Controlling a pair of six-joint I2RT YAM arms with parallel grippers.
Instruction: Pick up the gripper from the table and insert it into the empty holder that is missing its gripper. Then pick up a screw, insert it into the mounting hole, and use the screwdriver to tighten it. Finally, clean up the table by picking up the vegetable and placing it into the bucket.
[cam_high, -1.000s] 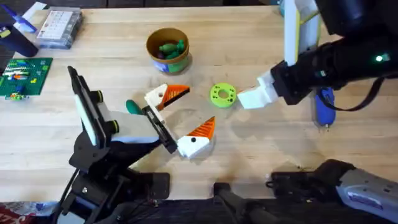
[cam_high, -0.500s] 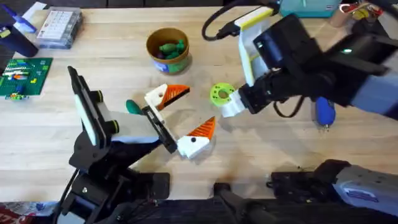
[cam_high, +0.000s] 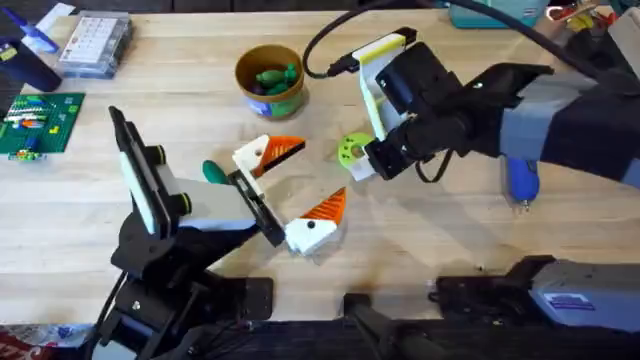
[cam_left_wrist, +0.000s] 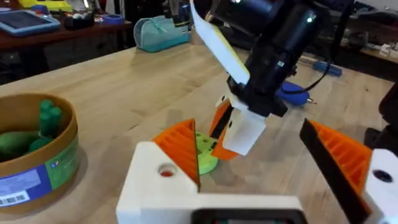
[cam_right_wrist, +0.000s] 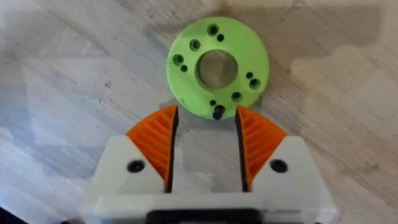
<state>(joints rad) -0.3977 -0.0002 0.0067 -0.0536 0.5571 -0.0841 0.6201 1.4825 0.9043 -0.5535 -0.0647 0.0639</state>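
Wood table (cam_high: 420, 250); right pincer (cam_right_wrist: 206, 127) open over holed green disc (cam_right_wrist: 217, 65); left pincer (cam_high: 290, 190) open.

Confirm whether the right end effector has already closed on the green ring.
No. The right end effector is open, its orange pads just short of the green ring.

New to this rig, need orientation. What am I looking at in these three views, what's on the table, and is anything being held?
Two robot arms sit at a wooden table. One picture looks down from above; the other two come from cameras on each wrist, so each shows its own white-and-orange fingers.

The right gripper hovers open just by a green disc with a centre hole and small screw holes. The left gripper rests open nearer the middle, holding nothing.

Also on the table: a brown bucket with green vegetables inside, another green piece by the left gripper, a blue screwdriver, a clear parts box and a green circuit board.
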